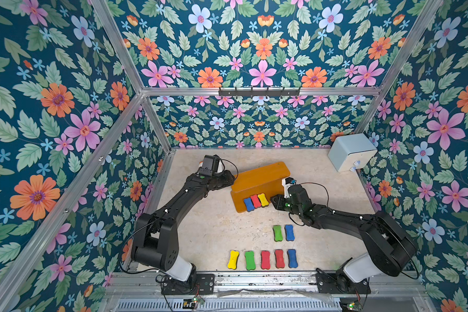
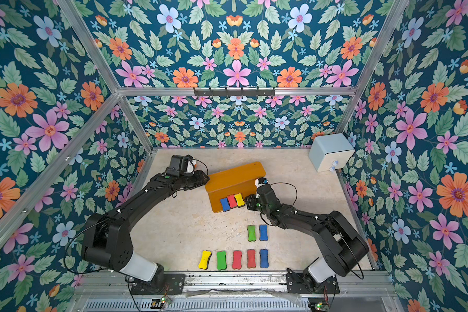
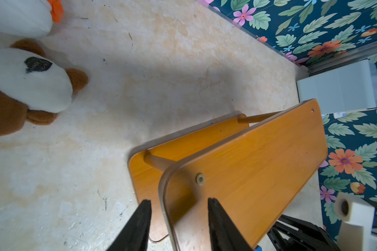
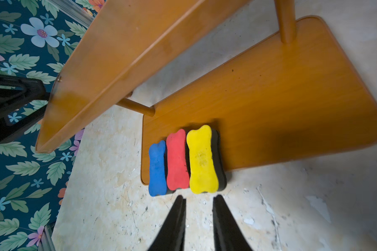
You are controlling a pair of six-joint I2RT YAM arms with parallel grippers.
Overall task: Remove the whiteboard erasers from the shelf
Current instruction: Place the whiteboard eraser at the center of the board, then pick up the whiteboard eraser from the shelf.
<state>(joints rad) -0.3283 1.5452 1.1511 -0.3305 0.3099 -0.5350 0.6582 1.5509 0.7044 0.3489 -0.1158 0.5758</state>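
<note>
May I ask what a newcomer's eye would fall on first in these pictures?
The loud floral walls all round. Then the orange-brown shelf mid-table, with a blue eraser, red eraser and yellow eraser side by side on its lower board. Nearer the front, a row of five erasers and a green and blue pair lie on the table.

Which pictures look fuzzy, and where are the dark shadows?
Right wrist view: the right gripper looks soft and fuzzy, the yellow eraser is clearer, and a dark shadow lies on the shelf beside it. Left wrist view: a wide grey shadow crosses the table. Both top views: even light, only faint shadows.
</note>
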